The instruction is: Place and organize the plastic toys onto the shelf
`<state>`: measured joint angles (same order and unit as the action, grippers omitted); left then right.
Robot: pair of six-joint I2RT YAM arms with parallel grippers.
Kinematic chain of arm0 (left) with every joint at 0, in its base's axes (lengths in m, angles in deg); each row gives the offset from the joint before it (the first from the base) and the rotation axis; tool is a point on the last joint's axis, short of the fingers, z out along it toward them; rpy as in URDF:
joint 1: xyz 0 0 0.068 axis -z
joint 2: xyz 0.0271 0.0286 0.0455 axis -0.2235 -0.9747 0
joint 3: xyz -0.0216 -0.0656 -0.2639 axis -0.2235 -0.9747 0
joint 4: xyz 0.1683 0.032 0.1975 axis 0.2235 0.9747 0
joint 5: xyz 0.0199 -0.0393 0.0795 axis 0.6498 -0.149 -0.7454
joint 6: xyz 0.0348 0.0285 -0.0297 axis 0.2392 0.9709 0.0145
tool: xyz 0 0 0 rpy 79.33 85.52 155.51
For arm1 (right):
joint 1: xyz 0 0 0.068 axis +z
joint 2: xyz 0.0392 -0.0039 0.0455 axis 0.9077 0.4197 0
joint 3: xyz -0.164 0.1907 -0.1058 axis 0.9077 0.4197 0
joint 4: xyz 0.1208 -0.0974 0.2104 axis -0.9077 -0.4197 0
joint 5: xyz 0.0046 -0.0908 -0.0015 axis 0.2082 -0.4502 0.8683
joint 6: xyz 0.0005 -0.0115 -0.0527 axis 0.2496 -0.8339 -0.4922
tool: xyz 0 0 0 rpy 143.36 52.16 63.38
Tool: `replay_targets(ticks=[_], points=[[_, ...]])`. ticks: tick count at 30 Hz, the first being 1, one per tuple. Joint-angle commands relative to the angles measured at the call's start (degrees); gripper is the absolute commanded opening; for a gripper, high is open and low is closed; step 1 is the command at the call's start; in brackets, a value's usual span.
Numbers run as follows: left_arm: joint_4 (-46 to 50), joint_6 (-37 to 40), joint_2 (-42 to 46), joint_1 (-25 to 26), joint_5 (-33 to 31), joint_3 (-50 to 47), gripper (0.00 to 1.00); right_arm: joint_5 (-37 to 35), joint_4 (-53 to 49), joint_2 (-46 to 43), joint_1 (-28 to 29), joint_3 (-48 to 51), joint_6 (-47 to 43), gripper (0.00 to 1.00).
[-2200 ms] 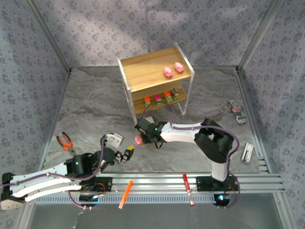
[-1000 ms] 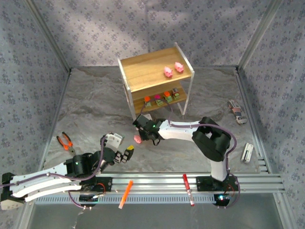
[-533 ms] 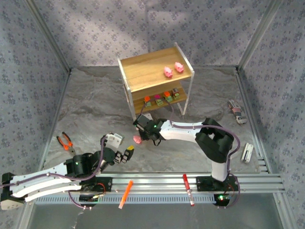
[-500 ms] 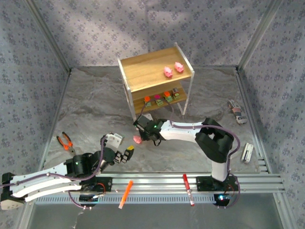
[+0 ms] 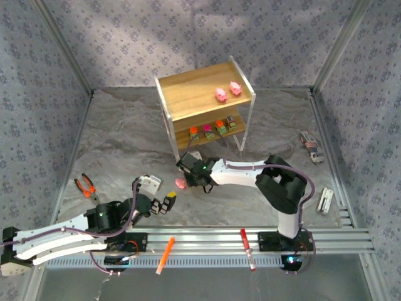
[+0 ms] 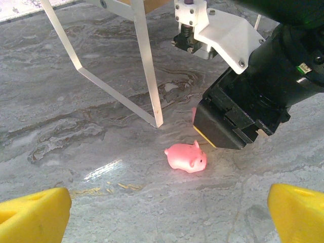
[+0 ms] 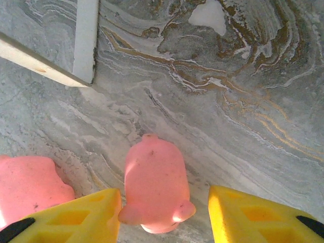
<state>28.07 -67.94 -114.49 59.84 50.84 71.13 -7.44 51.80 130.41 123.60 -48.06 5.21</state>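
Right end effector (image 5: 186, 180) is low over the tabletop (image 5: 125, 144), about 5 o'clock off the front-left leg of the shelf (image 5: 188, 94). On its wrist cam I see the yellow fingers (image 7: 66, 215) apart with one pink pig (image 7: 156, 187) lying between them. The left finger is at its flank and there's a clear gap to the right finger, so I read it as not clamped. A second pig (image 7: 28, 185) sits outside the left finger, at 9 o'clock of the first. Left end effector (image 5: 164, 202) hangs at 7 o'clock of the right one, fingers wide apart. Two shelf pigs (image 5: 228, 91) stand on the top tier toward 3 o'clock, and four blocky toys (image 5: 212, 130) sit in a row on the lower tier.
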Motion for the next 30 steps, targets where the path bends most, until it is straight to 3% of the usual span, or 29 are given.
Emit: replay_targets(ticks=[1,20,30], points=[[-0.4,-0.1,0.8,-0.3,0.4,0.5,1.0,0.0,-0.4,1.0,0.0,-0.6,0.5,0.5],[-0.4,-0.1,0.8,-0.4,0.5,0.5,1.0,0.2,-1.3,3.3,-0.1,-4.1,-0.5,0.42],[-0.4,-0.1,0.9,-0.3,0.4,0.5,1.0,0.2,-1.7,3.8,-0.2,-3.5,-0.4,0.43]])
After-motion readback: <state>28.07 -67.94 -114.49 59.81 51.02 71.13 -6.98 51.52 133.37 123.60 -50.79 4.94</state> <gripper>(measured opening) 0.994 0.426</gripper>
